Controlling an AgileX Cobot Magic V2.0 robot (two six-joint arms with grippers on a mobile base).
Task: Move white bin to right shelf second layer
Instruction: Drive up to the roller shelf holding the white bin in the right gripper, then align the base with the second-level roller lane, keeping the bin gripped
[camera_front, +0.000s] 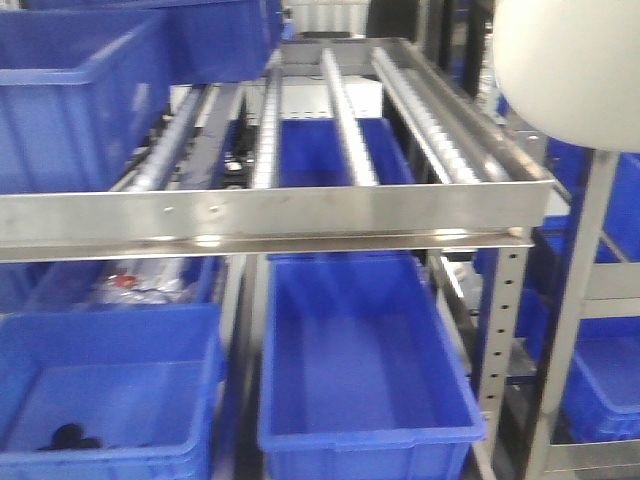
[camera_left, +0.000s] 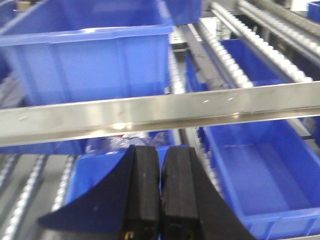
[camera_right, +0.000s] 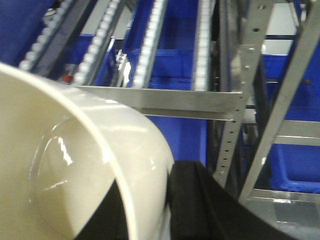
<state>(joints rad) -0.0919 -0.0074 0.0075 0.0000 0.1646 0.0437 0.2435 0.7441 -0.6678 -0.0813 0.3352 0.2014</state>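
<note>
One end effector (camera_right: 150, 180), the right, grips the white bin (camera_right: 75, 150) aloft.

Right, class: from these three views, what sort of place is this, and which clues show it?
Probably a warehouse or factory parts store: steel flow racks with roller rails, rows of blue plastic crates, and perforated metal uprights.

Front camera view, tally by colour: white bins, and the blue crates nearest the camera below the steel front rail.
White bins: 1, the white bin at upper right.
Blue crates: 2, the left crate and the centre crate.
Total: 3.
</note>
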